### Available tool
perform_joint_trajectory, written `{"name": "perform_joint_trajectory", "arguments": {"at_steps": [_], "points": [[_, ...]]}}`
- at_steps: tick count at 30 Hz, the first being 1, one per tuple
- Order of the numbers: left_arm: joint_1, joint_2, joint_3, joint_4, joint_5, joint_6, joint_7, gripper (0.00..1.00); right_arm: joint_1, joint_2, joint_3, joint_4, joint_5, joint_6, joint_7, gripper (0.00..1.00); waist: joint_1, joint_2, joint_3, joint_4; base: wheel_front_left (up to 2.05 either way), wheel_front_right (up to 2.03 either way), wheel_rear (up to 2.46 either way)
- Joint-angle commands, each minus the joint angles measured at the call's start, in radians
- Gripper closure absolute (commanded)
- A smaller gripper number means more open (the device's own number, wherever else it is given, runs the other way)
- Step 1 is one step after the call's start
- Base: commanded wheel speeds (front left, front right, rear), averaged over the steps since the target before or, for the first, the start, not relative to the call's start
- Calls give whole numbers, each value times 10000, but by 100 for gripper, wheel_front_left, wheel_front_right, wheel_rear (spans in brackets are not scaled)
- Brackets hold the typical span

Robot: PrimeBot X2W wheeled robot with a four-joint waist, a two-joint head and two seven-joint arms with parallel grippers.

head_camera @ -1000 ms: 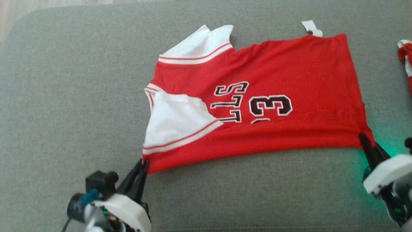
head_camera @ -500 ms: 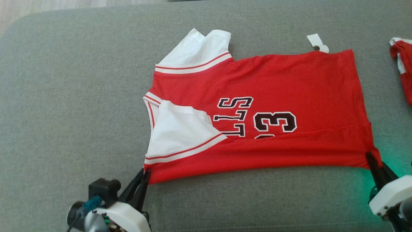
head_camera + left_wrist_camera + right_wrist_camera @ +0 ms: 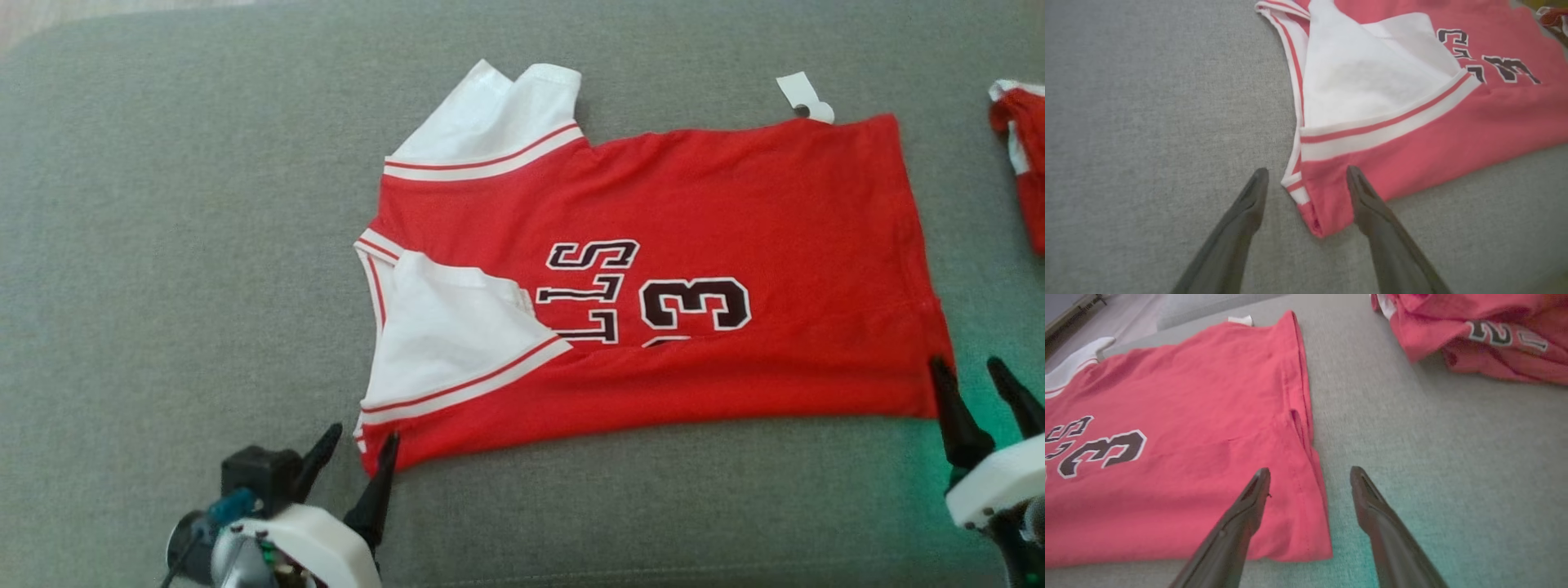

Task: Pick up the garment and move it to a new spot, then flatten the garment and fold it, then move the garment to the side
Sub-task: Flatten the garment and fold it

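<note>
The garment [image 3: 694, 196] is a red jersey with white sleeves and black "3" lettering, lying folded lengthwise on the grey cushion [image 3: 163, 245]. My left gripper [image 3: 353, 443] stands open at the garment's near left corner [image 3: 1314, 212], which lies loose between the spread fingers. My right gripper [image 3: 971, 369] is open too, straddling the near right hem corner [image 3: 1310, 539], one finger over the cloth and one over bare cushion. Neither holds the fabric. A white tag [image 3: 804, 96] sticks out at the far edge.
A second red garment [image 3: 1020, 155] lies crumpled at the far right, seen close in the right wrist view [image 3: 1474, 330]. Grey cushion stretches wide to the left and along the near edge. A strip of pale floor [image 3: 82, 12] shows beyond the cushion's far left corner.
Both grippers were shut on the garment's near corners and have now opened, letting the corners drop flat. The head camera has shifted slightly.
</note>
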Motion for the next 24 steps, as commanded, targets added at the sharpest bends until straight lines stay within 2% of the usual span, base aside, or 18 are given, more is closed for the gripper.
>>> {"name": "perform_joint_trajectory", "arguments": {"at_steps": [1, 7, 12, 19, 20, 24], "points": [[-478, 88, 380, -512, -61, 82, 41, 0, -37, -54, 57, -501, -211, -9, -157, 0, 0, 0, 93, -125, 0, 0, 0], [-1755, 726, 928, -2243, 100, 125, 571, 0, -589, 386, 260, -1270, -671, -9, -307, 0, 0, 0, 616, -613, 0, 0, 0], [-4124, 1529, 1286, -2571, 261, -359, 1562, 0, -1170, 495, 720, -1492, -772, -9, -317, 0, 0, 0, 1070, -1112, 0, 0, 0], [-7862, 1992, 650, -403, 50, -1519, 2873, 0, -1765, 479, 1123, -1696, -749, -9, -332, 0, 0, 0, 1996, -1719, 0, 0, 0], [-7862, 1992, 650, -403, 50, -1519, 2873, 0, -1765, 479, 1123, -1696, -749, -9, -332, 0, 0, 0, 1996, -1719, 0, 0, 0], [-9641, 2261, -18, 1480, 34, -1708, 3389, 0, -2036, 457, 1285, -1732, -698, -9, -412, 0, 0, 0, 2481, -2026, 0, 0, 0]]}}
